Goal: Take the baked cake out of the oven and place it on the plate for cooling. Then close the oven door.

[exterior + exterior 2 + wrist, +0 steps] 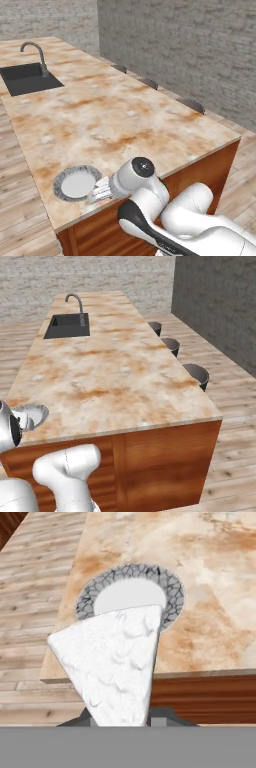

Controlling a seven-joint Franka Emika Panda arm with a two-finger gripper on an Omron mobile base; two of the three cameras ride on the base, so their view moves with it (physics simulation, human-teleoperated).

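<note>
One cake (114, 664) – a white frosted wedge – sits clamped between the gripper (122, 716) finger tips, wide end away from the hand, point toward it. In the hand view it overlaps the near rim of the one plate (173, 594) (white centre, grey mottled rim); whether it touches the plate can't be told.

The plate (62, 177) rests on the marble island counter (110, 115) at its near corner, close to the counter edge. In the left base view the gripper (98, 192) is just beside the plate's right rim, low over the counter, with the white arm rising from the lower right. The right base view catches the plate (39, 412) at the left edge, partly behind the arm.

One black sink (27, 77) with one curved faucet (35, 50) at the far end of the counter. Three dark stools (196, 374) along the far long side – tops only visible. Wood plank floor (20, 220), brown wood island panels (165, 461) below the counter.
</note>
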